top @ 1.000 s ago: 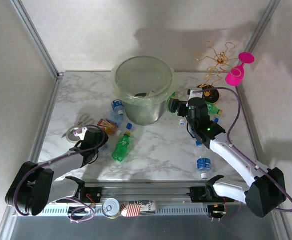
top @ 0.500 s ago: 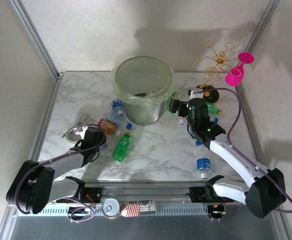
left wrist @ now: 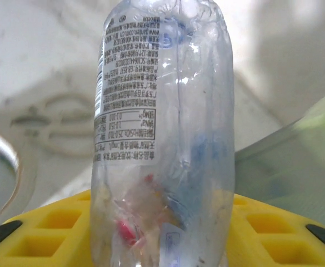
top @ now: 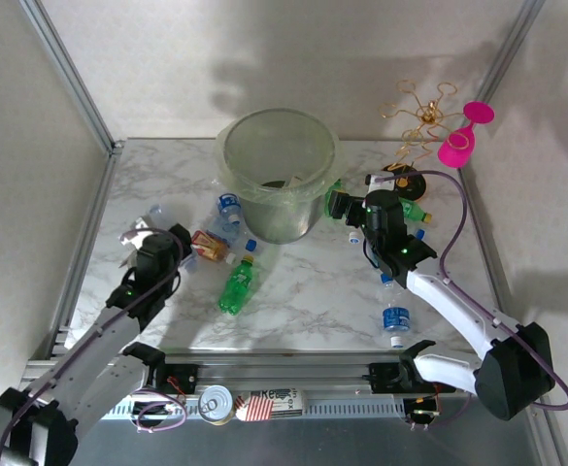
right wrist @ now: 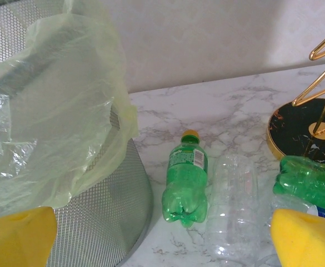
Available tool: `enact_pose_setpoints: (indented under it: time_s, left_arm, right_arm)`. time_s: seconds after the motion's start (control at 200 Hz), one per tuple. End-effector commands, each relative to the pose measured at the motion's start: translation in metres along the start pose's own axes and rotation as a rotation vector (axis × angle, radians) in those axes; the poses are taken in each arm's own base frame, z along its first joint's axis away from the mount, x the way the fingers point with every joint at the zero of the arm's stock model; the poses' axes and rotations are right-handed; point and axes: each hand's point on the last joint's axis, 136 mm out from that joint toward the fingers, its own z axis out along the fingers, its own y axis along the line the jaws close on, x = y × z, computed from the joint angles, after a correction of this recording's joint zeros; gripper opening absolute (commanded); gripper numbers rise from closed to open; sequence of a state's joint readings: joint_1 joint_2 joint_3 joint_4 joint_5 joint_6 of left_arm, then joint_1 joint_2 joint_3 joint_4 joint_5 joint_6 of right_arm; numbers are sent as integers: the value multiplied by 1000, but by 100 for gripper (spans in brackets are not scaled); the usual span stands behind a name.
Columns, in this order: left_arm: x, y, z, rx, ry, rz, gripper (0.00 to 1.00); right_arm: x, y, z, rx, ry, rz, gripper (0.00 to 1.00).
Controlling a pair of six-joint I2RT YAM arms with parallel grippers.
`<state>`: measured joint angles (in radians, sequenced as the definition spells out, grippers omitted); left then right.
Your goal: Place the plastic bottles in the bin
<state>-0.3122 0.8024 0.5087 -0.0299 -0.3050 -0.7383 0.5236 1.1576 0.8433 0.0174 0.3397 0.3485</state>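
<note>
Now, table (top: 313,296): marble top, with loose bottles lying across its middle and right as before.
Bin (top: 288,216): upper centre of the overhead view, standing where it stood a second ago. Its mesh wall and clear bag take up the left of the right wrist view.
Left gripper (top: 148,241): left-centre of the overhead view. A second ago it lay low at the table with its jaws parted. It has since clenched, and the arm has swung up and toward the left edge.
Held clear bottle (left wrist: 162,139): clamped between the yellow pads (left wrist: 56,233) and upright in the middle of the left wrist view, label print toward the camera. It is well left of the bin, not in it.
Right gripper (top: 340,202): just right of the bin, jaws spread wide and grasping nothing, in the same spot as before.
Green bottle (right wrist: 185,186): orange cap, lying on the table beside the bin wall in the centre of the right wrist view. A crushed clear bottle (right wrist: 231,214) lies just to its right.
Second green bottle (top: 236,286): lower centre of the overhead view, unmoved.
Blue-labelled bottle (top: 394,317): lower right of the overhead view, unmoved.
</note>
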Motion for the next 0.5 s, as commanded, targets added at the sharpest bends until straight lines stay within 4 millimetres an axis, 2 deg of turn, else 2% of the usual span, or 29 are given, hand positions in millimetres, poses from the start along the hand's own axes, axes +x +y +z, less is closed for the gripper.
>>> enact_pose_setpoints:
  time_s: [0.0,0.11,0.235,0.391,0.496]
  left_arm:
    - [-51,-29,-18,38,-112,41,44]
    - [-85,-77,-30,172,-156,35,44]
    - [-110,-137,-41,366,-154,35,44]
    - [-128,-206,-47,580,-129,62,44]
    - [-129,-245,-45,682,-92,95,44]
  right_arm:
    - [1,-3,3,2,-8,4,99]
    - [8,-5,3,4,2,8,99]
    - [15,-8,2,3,16,21,99]
    - [22,-12,-1,5,29,32,99]
    - [25,-15,-5,9,33,42,99]
